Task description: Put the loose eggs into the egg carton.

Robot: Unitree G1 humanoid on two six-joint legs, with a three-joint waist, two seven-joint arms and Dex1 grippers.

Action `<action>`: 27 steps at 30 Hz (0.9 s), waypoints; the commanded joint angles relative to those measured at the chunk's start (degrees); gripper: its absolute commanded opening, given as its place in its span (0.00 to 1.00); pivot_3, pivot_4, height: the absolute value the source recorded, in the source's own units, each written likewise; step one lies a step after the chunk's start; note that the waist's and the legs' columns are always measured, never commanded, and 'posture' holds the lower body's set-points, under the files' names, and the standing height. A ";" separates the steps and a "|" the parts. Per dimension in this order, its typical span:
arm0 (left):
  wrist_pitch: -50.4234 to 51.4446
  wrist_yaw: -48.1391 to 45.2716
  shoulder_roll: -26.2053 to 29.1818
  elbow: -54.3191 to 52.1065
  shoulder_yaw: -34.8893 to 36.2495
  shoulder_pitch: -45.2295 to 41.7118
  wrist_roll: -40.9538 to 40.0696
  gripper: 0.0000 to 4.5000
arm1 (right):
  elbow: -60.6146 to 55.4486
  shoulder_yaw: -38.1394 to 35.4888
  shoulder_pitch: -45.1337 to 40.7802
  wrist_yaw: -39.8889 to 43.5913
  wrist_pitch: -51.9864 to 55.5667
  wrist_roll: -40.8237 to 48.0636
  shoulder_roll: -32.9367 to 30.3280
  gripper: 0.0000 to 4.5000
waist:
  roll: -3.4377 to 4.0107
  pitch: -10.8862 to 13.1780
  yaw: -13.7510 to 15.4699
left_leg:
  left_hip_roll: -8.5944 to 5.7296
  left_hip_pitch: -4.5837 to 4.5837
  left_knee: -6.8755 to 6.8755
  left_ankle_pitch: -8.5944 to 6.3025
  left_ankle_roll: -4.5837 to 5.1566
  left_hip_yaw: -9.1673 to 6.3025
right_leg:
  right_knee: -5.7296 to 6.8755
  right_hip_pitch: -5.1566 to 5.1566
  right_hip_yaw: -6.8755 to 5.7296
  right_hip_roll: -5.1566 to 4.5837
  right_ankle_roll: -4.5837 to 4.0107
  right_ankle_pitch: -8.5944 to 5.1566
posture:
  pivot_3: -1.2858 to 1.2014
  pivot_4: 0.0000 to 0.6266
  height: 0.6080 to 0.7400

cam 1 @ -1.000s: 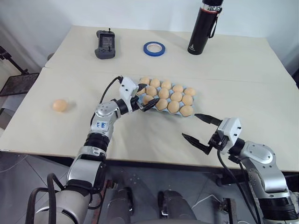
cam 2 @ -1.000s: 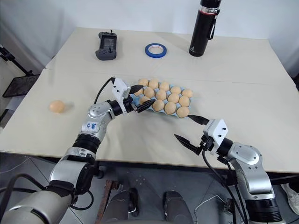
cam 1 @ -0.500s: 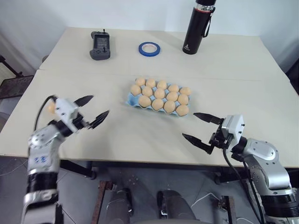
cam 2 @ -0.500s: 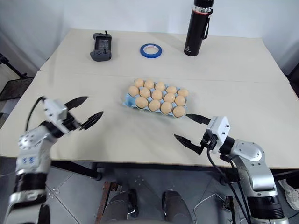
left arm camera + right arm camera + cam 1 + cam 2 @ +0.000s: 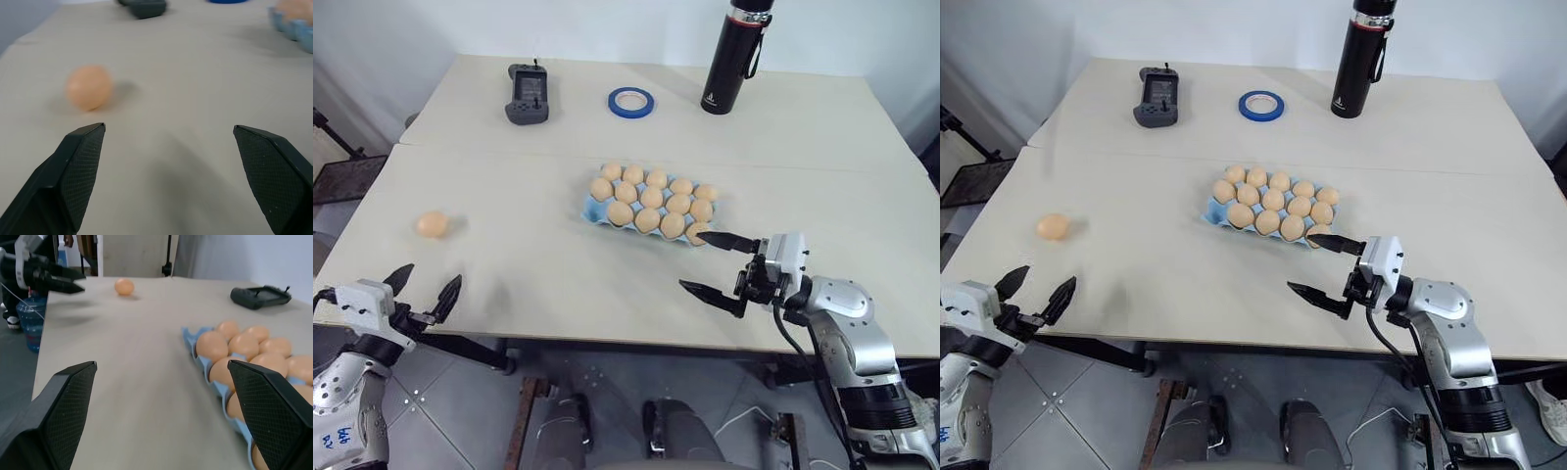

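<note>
One loose egg (image 5: pixel 432 224) lies alone on the bench (image 5: pixel 529 264) toward nine o'clock, well apart from the egg carton (image 5: pixel 654 205) at centre. The left tool (image 5: pixel 421 294) hangs wide open and empty at the bench's near-left edge; the right tool (image 5: pixel 717 262) gapes empty just beside the carton's near-right corner.

The black flask (image 5: pixel 734 59) loses its cap to the picture's top edge. In the left wrist view the egg carton (image 5: pixel 298 34) is cut off at the side, and the dark handset (image 5: pixel 143 7) is perhaps too blurred to identify.
</note>
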 commanded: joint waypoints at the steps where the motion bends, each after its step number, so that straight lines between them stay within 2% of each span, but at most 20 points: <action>1: 3.12 5.29 -0.14 -4.66 2.65 -1.56 -2.35 1.00 | -0.49 -0.63 -1.50 0.51 -1.04 0.49 -0.04 1.00 | 0.00 0.00 -0.11 | 0.00 0.00 0.01 0.00 0.00 0.00 | 0.00 0.00 0.01 0.00 0.01 0.01 | 0.52 0.24 1.00; 7: 5.81 10.83 2.61 0.49 -1.18 -12.24 1.65 1.00 | -0.09 -0.93 -1.19 0.87 -0.60 0.20 -0.87 1.00 | -0.01 -0.01 0.05 | -0.01 0.02 0.18 0.01 0.00 -0.02 | 0.04 0.09 0.00 0.03 0.09 0.05 | 0.52 0.24 1.00; 10: 5.17 12.19 4.89 10.40 -4.56 -21.20 5.65 1.00 | -0.91 -0.79 -0.81 0.33 -0.11 0.12 -0.84 1.00 | -0.02 -0.01 0.24 | -0.03 0.02 0.18 0.01 0.00 -0.01 | 0.03 0.09 0.00 0.02 0.11 0.07 | 0.52 0.24 1.00; 13: 4.24 12.00 5.99 16.12 -5.96 -25.39 7.33 1.00 | -1.31 -0.70 -0.94 0.02 0.33 0.15 -0.84 1.00 | -0.04 -0.02 -0.12 | -0.03 0.01 0.13 0.01 0.01 0.09 | 0.04 0.05 0.05 0.03 0.13 0.08 | 0.52 0.24 1.00; 17: 2.06 14.67 7.53 28.95 -9.41 -33.53 12.25 1.00 | -2.14 -1.40 0.40 -1.34 0.04 -0.36 -0.88 1.00 | -0.06 -0.02 0.10 | 0.04 0.01 0.02 0.05 0.05 0.23 | 0.05 -0.08 0.11 0.19 0.17 0.04 | 0.52 0.24 1.00; 24: -0.45 14.40 7.86 40.02 -10.78 -39.68 13.43 1.00 | -4.30 -1.85 2.45 -3.69 0.33 -0.35 -0.73 1.00 | -0.10 -0.03 0.02 | 0.08 0.01 0.20 -0.02 -0.07 0.31 | 0.15 -0.10 0.18 0.25 0.21 0.05 | 0.52 0.24 1.00; 27: -0.81 12.83 8.19 42.78 -11.11 -40.71 13.17 0.87 | -4.15 -2.01 2.44 -4.35 0.18 -0.38 -0.65 1.00 | -0.11 -0.03 0.08 | 0.08 0.02 0.25 -0.02 -0.09 0.29 | 0.25 -0.10 0.16 0.24 0.21 0.05 | 0.52 0.24 1.00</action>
